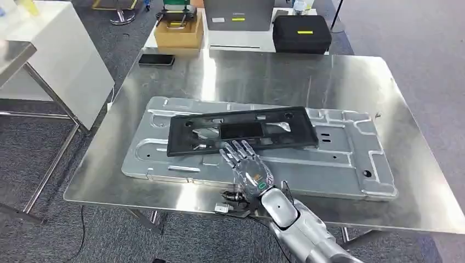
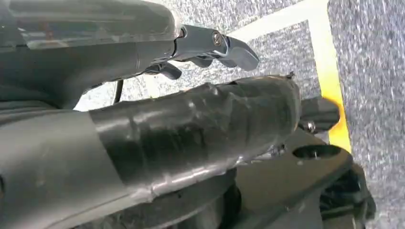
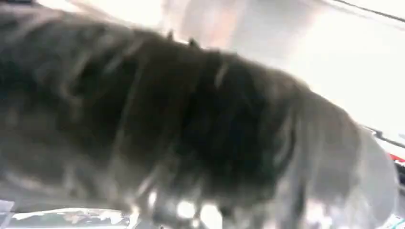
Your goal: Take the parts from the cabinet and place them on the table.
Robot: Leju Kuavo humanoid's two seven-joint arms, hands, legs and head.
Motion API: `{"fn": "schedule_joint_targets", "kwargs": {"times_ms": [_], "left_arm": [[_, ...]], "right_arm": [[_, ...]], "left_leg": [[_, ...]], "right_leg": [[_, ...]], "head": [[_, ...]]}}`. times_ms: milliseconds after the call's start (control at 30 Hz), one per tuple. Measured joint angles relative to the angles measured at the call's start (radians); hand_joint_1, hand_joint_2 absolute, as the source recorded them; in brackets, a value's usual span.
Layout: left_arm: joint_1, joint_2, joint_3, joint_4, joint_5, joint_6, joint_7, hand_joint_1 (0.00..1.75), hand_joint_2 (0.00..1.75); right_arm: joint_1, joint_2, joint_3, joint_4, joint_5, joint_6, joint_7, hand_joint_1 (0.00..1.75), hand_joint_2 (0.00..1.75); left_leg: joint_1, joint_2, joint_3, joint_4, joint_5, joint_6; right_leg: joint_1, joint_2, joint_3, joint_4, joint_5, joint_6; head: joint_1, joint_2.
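A black plastic frame part (image 1: 189, 134) lies flat on a large silver stamped metal panel (image 1: 340, 164), and both rest on the steel table (image 1: 247, 71). My right hand (image 1: 249, 167) is stretched over the panel with its fingers spread, the fingertips at the near edge of the black frame; it holds nothing. The right wrist view gives just a dark blur of that hand (image 3: 191, 124). My left hand (image 2: 191, 129) hangs over grey carpet, its taped thumb and fingers extended, with nothing in it.
At the table's far side stand a cardboard box (image 1: 178, 33), a black case (image 1: 301, 34) and a grey device (image 1: 238, 15). A dark phone (image 1: 156, 59) lies at the far left corner. A white table (image 1: 55, 49) stands to the left. Yellow floor tape (image 2: 329, 71) runs below the left hand.
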Motion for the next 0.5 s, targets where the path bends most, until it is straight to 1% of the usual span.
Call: {"fn": "schedule_joint_targets", "kwargs": {"times_ms": [33,67,100,133,167,200,233,267,300,333,367,400,433,467,500], "left_arm": [[0.002,0.000,0.002,0.000,-0.002,0.000,0.000,0.00,0.00],[0.002,0.000,0.004,0.000,-0.003,0.000,0.000,0.00,0.00],[0.002,0.000,0.005,0.000,-0.007,0.000,0.001,0.00,0.00],[0.004,0.000,0.006,0.000,-0.008,-0.001,0.003,0.00,0.00],[0.004,0.000,0.008,0.000,-0.008,-0.001,0.003,0.00,0.00],[0.004,0.000,0.009,0.000,-0.009,-0.001,0.003,0.00,0.00],[0.004,0.000,0.010,0.000,-0.010,-0.001,0.003,0.00,0.00],[0.004,0.000,0.011,0.000,-0.010,-0.001,0.003,0.00,0.00],[0.004,0.000,0.012,0.000,-0.010,-0.001,0.003,0.00,0.00],[0.003,0.000,0.013,0.000,-0.010,-0.001,0.003,0.00,0.00],[0.001,0.000,0.014,0.000,-0.010,-0.001,0.003,0.00,0.00],[-0.001,0.000,0.015,0.000,-0.010,-0.001,0.003,0.00,0.00],[0.000,0.000,0.017,0.000,-0.010,-0.001,0.003,0.00,0.00],[0.000,0.000,0.019,0.000,-0.010,-0.001,0.003,0.00,0.00],[-0.001,0.000,0.019,0.000,-0.010,-0.001,0.003,0.00,0.00]], "right_arm": [[0.000,0.000,0.000,0.000,0.003,-0.007,0.005,0.00,0.00],[0.000,0.002,0.000,0.000,0.008,-0.013,0.007,0.00,0.00],[0.000,0.003,0.000,0.000,0.010,-0.020,0.013,0.00,0.00],[0.002,0.005,0.000,0.000,0.011,-0.023,0.015,0.00,0.00],[0.003,0.006,0.000,0.000,0.011,-0.025,0.018,0.00,0.00],[0.005,0.006,0.000,0.000,0.012,-0.027,0.019,0.00,0.00],[0.007,0.006,0.000,0.000,0.012,-0.027,0.019,0.00,0.00],[0.008,0.006,0.000,0.000,0.012,-0.028,0.020,0.00,0.00],[0.009,0.006,0.000,0.000,0.012,-0.028,0.020,0.00,0.00],[0.009,0.006,0.000,0.000,0.012,-0.028,0.021,0.00,0.00],[0.008,0.007,0.000,-0.001,0.012,-0.028,0.021,0.00,0.00],[0.007,0.008,-0.002,-0.003,0.012,-0.029,0.022,0.00,0.00],[0.008,0.008,-0.003,-0.003,0.012,-0.029,0.022,0.00,0.00],[0.008,0.009,-0.003,-0.003,0.013,-0.030,0.022,0.00,0.00],[0.008,0.010,-0.004,-0.003,0.013,-0.031,0.022,0.00,0.00]], "left_leg": [[0.005,-0.004,-0.008,0.007,-0.007,-0.006],[0.004,-0.006,-0.022,0.028,-0.053,-0.009],[0.006,-0.006,-0.038,0.083,-0.122,-0.013],[0.008,-0.005,-0.054,0.157,-0.184,-0.017],[0.009,-0.005,-0.069,0.234,-0.227,-0.020],[0.009,-0.005,-0.075,0.290,-0.238,-0.023],[0.009,-0.005,-0.065,0.311,-0.219,-0.025],[0.009,-0.005,-0.036,0.292,-0.184,-0.025],[0.009,-0.005,0.012,0.235,-0.144,-0.024],[0.009,-0.005,0.080,0.144,-0.124,-0.021],[0.009,-0.006,0.141,0.056,-0.150,-0.016],[0.003,-0.007,0.184,-0.013,-0.174,-0.011],[0.002,-0.009,0.177,-0.010,-0.175,-0.004],[-0.002,-0.009,0.170,-0.012,-0.170,0.001],[-0.003,-0.008,0.165,-0.010,-0.163,0.009]], "right_leg": [[-0.012,-0.007,-0.009,-0.011,0.019,-0.011],[-0.012,-0.006,-0.017,-0.013,0.031,-0.019],[-0.012,-0.007,-0.033,-0.013,0.042,-0.026],[-0.011,-0.007,-0.048,-0.013,0.054,-0.026],[-0.010,-0.007,-0.065,-0.011,0.066,-0.027],[-0.010,-0.008,-0.081,-0.009,0.077,-0.025],[-0.010,-0.009,-0.098,-0.005,0.087,-0.023],[-0.010,-0.010,-0.114,-0.001,0.096,-0.021],[-0.010,-0.010,-0.130,0.005,0.103,-0.019],[-0.010,-0.010,-0.143,0.011,0.111,-0.015],[-0.010,-0.010,-0.150,0.017,0.117,-0.010],[-0.005,-0.008,-0.156,0.022,0.124,-0.005],[-0.005,-0.010,-0.154,0.017,0.132,0.001],[-0.008,-0.010,-0.155,0.015,0.142,0.006],[-0.009,-0.010,-0.155,0.012,0.151,0.013]], "head": [[0.000,0.000],[-0.001,0.000],[-0.003,0.000],[-0.004,0.000],[-0.003,0.000],[-0.004,0.000],[-0.003,0.000],[-0.004,0.000],[-0.003,0.000],[-0.004,0.000],[-0.004,0.000],[-0.004,0.000],[-0.002,0.000],[-0.003,0.000],[-0.004,0.000]]}}
